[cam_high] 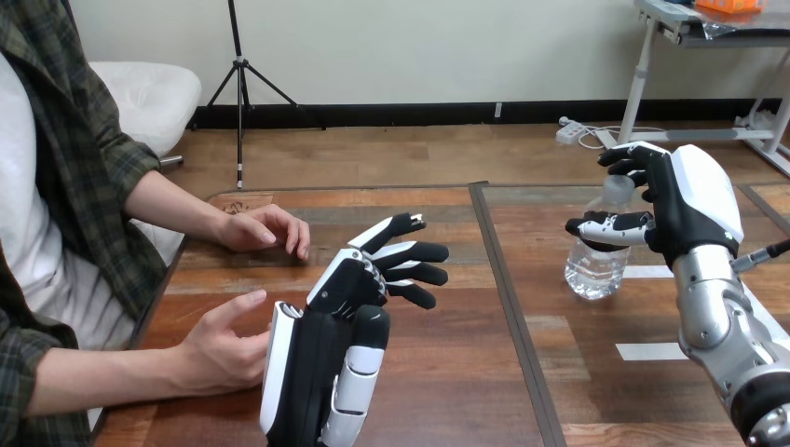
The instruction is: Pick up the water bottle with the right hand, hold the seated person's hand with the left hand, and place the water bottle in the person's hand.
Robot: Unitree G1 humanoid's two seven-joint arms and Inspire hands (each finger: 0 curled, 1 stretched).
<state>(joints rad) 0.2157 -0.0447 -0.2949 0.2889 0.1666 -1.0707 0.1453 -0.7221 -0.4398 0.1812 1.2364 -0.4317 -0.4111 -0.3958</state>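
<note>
No text, number or sign can be read. A small dark mark (244, 207) on the desk's (447, 372) far left corner is illegible.

The wooden table (447, 372) is built of brown planks of mixed tone, set inside a darker frame. A dark strip (510, 279) crosses it from the far edge to the near edge, a little right of the middle. Right of it a piece of white tape (649, 351) lies flat toward the right edge, and a second piece of tape (655, 272) lies farther back (its left end is hidden). Near the far left corner a small dark mark (244, 207) sits on lighter wood.
</note>
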